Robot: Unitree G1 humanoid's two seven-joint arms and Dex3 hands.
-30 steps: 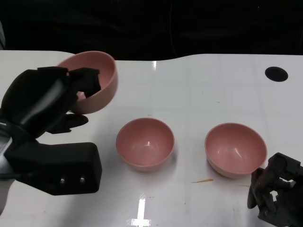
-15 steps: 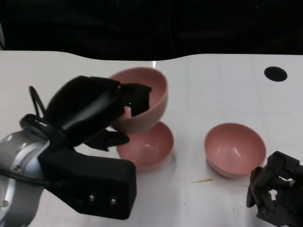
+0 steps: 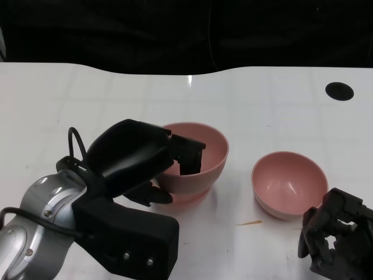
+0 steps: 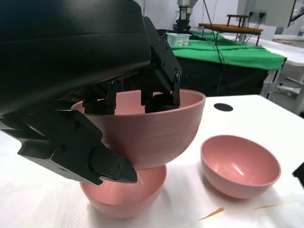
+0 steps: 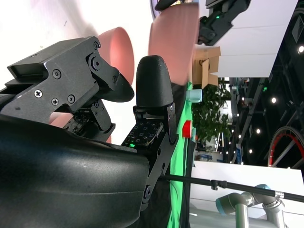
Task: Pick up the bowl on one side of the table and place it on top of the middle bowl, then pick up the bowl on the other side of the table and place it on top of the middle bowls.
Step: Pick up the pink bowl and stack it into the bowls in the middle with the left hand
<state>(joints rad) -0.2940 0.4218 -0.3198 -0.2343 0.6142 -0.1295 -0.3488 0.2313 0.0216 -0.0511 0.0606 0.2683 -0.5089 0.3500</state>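
My left hand (image 3: 137,157) grips a pink bowl (image 3: 204,153) by its near rim, with fingers hooked inside it. That bowl sits slightly tilted right over the middle pink bowl (image 3: 187,199), its base still above the lower rim. The left wrist view shows the held bowl (image 4: 152,128) hovering above the middle bowl (image 4: 124,195). A third pink bowl (image 3: 288,184) stands alone on the right, also seen from the left wrist (image 4: 240,164). My right hand (image 3: 335,240) hangs near the table's front edge, just short of that bowl, holding nothing.
A black round hole (image 3: 340,91) marks the white table (image 3: 262,105) at the far right. A small orange scrap (image 3: 249,222) lies in front of the right bowl. Beyond the table's back edge it is dark.
My left hand has carried the bowl from the table's left side rightward and down, until it hovers just above the middle bowl. The right hand has barely shifted.
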